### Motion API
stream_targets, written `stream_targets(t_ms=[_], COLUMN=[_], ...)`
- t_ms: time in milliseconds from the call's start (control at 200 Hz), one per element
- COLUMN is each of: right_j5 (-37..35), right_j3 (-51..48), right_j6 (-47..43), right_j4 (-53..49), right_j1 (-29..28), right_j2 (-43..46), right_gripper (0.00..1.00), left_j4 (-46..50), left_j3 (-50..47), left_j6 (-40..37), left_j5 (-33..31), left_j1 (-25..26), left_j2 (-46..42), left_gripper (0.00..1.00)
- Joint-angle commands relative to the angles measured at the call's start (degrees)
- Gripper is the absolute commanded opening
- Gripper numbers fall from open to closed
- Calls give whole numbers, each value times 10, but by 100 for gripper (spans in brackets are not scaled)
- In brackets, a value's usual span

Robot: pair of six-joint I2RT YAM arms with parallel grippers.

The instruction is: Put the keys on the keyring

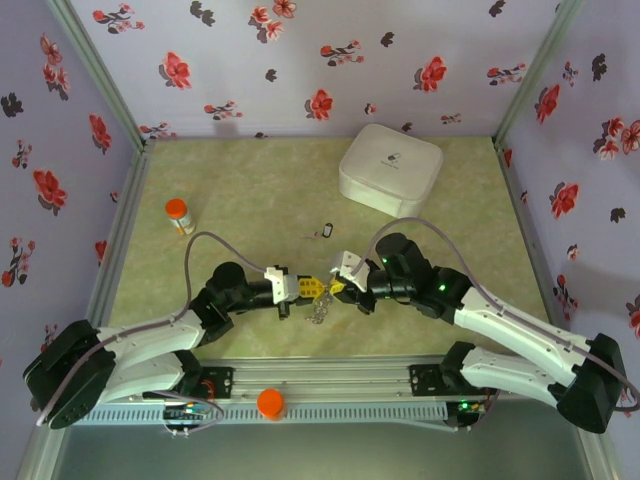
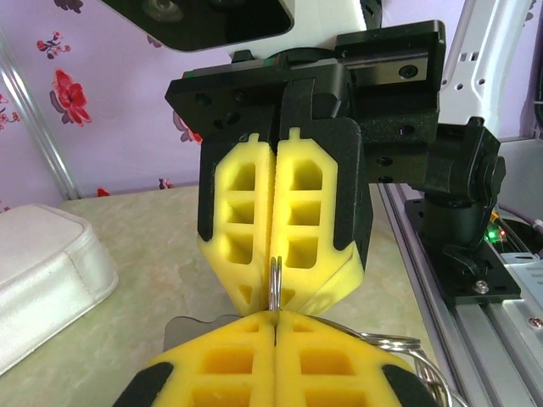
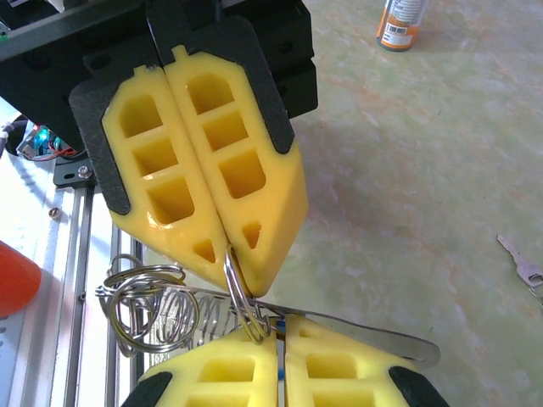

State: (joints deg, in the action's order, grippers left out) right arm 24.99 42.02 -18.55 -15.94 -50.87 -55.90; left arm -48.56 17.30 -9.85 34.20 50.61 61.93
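My two grippers meet tip to tip above the near middle of the table. The left gripper (image 1: 308,288) (image 2: 276,315) is shut on a thin steel loop of the keyring (image 2: 276,284) (image 3: 239,288). The rest of the keyring, a bundle of wire coils (image 3: 148,305) and a flat metal strip (image 3: 382,335), hangs below the tips (image 1: 319,310). The right gripper (image 1: 338,287) (image 3: 281,329) is shut, and a sliver of the blue key (image 3: 278,325) shows between its pads, right against the loop. The black-and-silver key (image 1: 326,233) (image 3: 519,261) lies loose on the table beyond the grippers.
A white rounded square box (image 1: 390,168) (image 2: 42,271) sits at the back right. A small orange-capped bottle (image 1: 178,216) (image 3: 400,24) stands at the left. An orange cap (image 1: 270,402) rests on the metal rail at the near edge, between the arm bases.
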Motion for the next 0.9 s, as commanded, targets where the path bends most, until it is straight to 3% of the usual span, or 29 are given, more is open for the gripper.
stream_targets(t_ms=[0, 290, 430, 895], right_j5=[15, -40, -34, 48], right_j3=[-14, -31, -39, -40], right_j6=[17, 23, 25, 63], right_j4=[20, -1, 4, 96], right_j1=[-1, -1, -1, -6], right_j2=[2, 73, 98, 40], right_gripper=[9, 28, 28, 20], left_j4=[-82, -94, -95, -103], left_j3=[1, 2, 1, 4], left_j6=[19, 21, 20, 28], left_j5=[18, 17, 17, 20], left_j1=[0, 0, 0, 0], left_j2=[-1, -1, 2, 10], left_gripper=[0, 0, 0, 0])
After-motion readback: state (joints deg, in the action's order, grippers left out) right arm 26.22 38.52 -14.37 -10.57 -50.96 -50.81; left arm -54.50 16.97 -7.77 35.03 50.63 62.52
